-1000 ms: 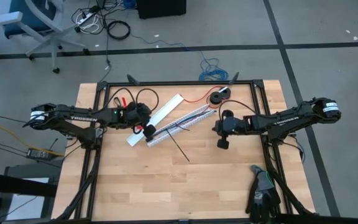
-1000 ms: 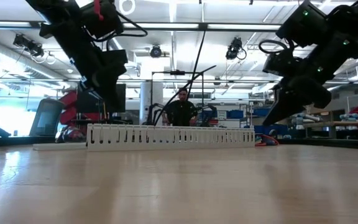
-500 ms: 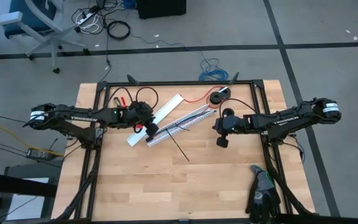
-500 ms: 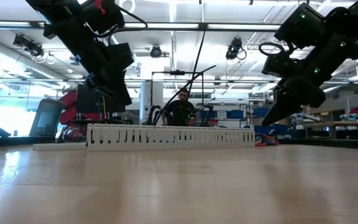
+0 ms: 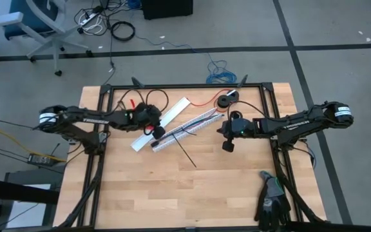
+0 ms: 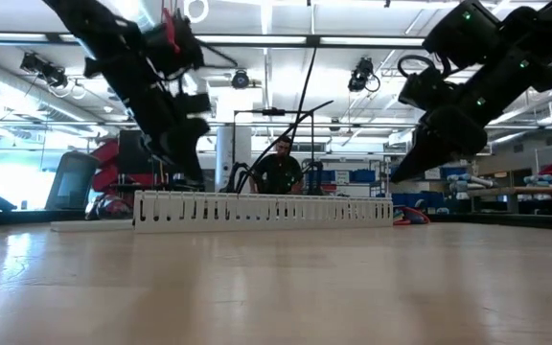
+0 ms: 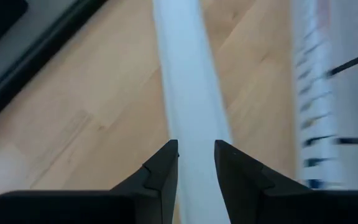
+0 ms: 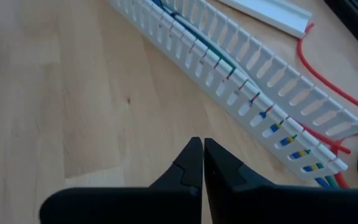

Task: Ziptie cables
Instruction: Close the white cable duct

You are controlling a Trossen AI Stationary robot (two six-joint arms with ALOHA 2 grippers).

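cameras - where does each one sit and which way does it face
High: overhead, straight down on the table and both arms.
Low: table height, level toward the slotted duct, arms above.
Left wrist: over the white cover strip, left gripper open.
Right wrist: facing the cables, right gripper shut.
All share the duct.

1. Two dark, slim jointed arms carry white lettering along their links.
2. White bands ring both outer ends.
3. Black cables loop beside the joints.
4. Green lights glow on one arm.
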